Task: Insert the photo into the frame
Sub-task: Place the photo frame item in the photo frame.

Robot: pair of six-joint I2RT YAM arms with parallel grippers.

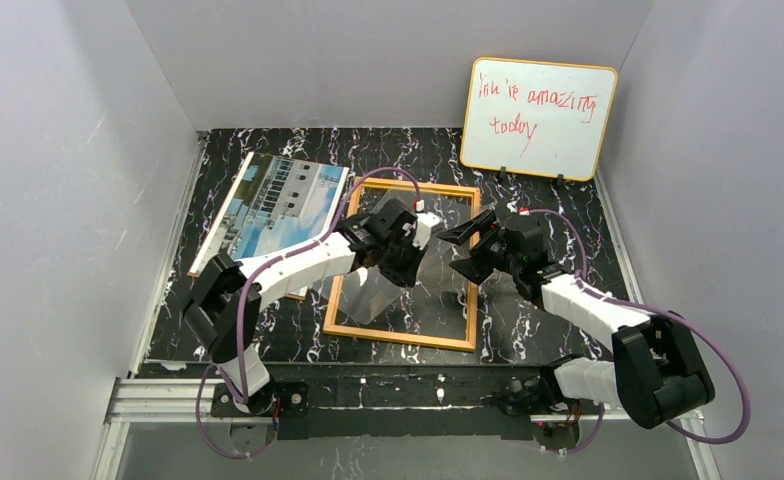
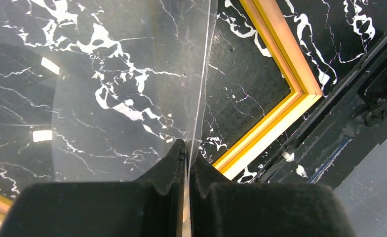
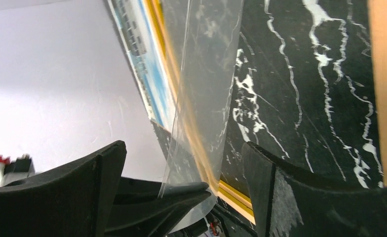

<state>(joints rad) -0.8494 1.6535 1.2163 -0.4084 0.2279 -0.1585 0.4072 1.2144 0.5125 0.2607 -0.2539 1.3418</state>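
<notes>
Clear pane (image 2: 127,89) stands clamped edge-on in my left pincer (image 2: 186,148); my right pincer (image 3: 181,163) gapes around its edge. Thin grip: it may slip onto the frame (image 2: 286,49) below.

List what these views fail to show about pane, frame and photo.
Top view: the left arm covers a corner of the photo and part of the frame.
Left wrist: the clear pane runs off the top edge; the left gripper hides its gripped edge.
Right wrist: whether the open right gripper touches the pane is unclear.
</notes>
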